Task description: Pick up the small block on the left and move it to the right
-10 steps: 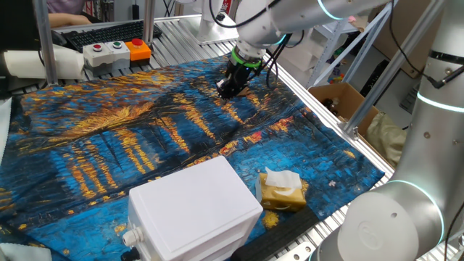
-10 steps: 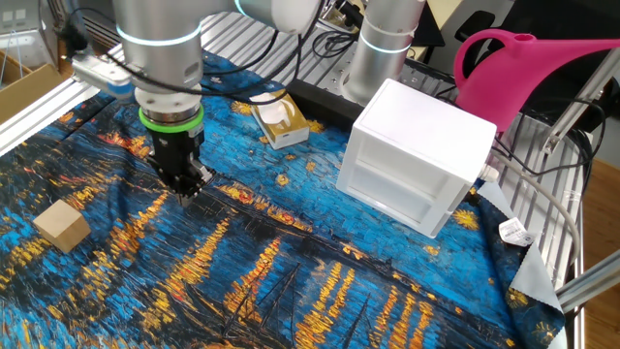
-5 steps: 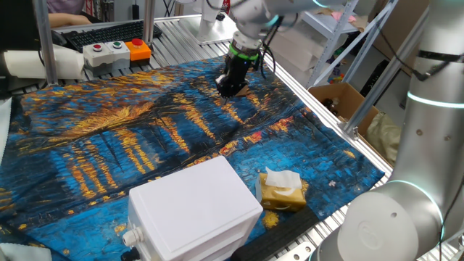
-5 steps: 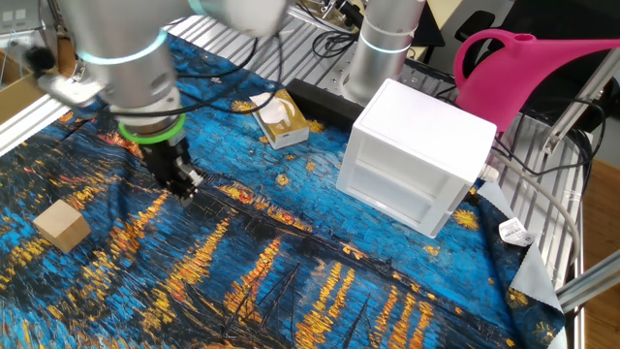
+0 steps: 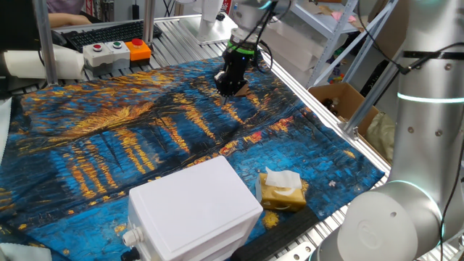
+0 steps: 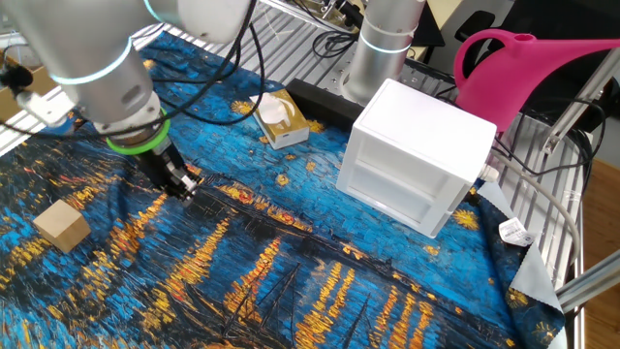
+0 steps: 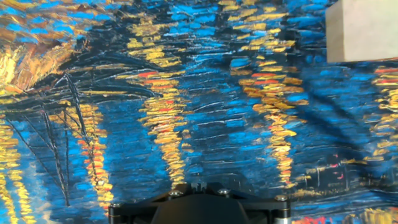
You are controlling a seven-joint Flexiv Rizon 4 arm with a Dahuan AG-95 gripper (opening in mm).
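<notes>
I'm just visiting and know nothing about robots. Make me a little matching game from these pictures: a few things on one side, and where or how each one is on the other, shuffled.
Things:
1. small block
2. white box
3. watering can
4. gripper

Descriptions:
A. pink, standing off the cloth behind the box
B. jaws shut, holding nothing, tip down at the painted cloth
C. tan, lying alone on the cloth, apart from the arm
D. large, plastic, sitting at the cloth's edge near a tissue packet

Pairs: 1-C, 2-D, 3-A, 4-B
</notes>
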